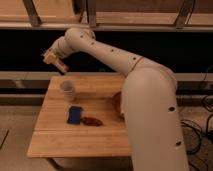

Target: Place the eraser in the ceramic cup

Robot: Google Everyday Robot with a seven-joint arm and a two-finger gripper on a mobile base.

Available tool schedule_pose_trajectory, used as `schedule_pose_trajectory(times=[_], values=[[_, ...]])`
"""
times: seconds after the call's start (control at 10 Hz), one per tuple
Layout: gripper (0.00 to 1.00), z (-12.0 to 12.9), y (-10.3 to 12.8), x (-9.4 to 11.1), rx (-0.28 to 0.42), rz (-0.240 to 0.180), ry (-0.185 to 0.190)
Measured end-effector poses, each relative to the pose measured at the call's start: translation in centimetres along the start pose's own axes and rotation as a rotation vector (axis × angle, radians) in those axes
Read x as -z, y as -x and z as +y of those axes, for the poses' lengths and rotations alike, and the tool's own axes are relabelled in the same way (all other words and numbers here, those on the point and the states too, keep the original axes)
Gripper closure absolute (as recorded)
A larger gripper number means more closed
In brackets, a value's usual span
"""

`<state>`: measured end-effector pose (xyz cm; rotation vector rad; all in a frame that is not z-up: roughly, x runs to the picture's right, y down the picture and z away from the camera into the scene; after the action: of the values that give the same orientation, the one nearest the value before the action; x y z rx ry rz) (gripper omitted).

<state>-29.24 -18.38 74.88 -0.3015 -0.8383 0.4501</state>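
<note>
In the camera view, the end effector point(55, 59) hangs above the back-left edge of the desk point(100, 142), fingers together; whether they pinch the eraser I cannot tell. The cup point(68, 90) stands upright below it, slightly right, and 1 blue block point(75, 114) lies lower still, nearer the camera. Best to centre over the cup's mouth, descend low, then release.

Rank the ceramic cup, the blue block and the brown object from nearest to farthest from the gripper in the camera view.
The gripper hangs above the far-left corner of the table.
1. ceramic cup: just below the gripper, far-left on the table.
2. blue block: mid-table, nearer the camera.
3. brown object: right of the block, a little farther off.
</note>
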Motion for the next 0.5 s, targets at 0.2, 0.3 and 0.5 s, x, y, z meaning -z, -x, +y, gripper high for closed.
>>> schedule_pose_trajectory(times=[0.2,0.3,0.5], values=[[0.89,0.2,0.1,-0.2,0.0,0.0,0.003],[0.89,0.4,-0.3,-0.5,-0.008,0.001,0.001],[0.89,0.6,-1.3,-1.4,-0.041,-0.006,-0.015]])
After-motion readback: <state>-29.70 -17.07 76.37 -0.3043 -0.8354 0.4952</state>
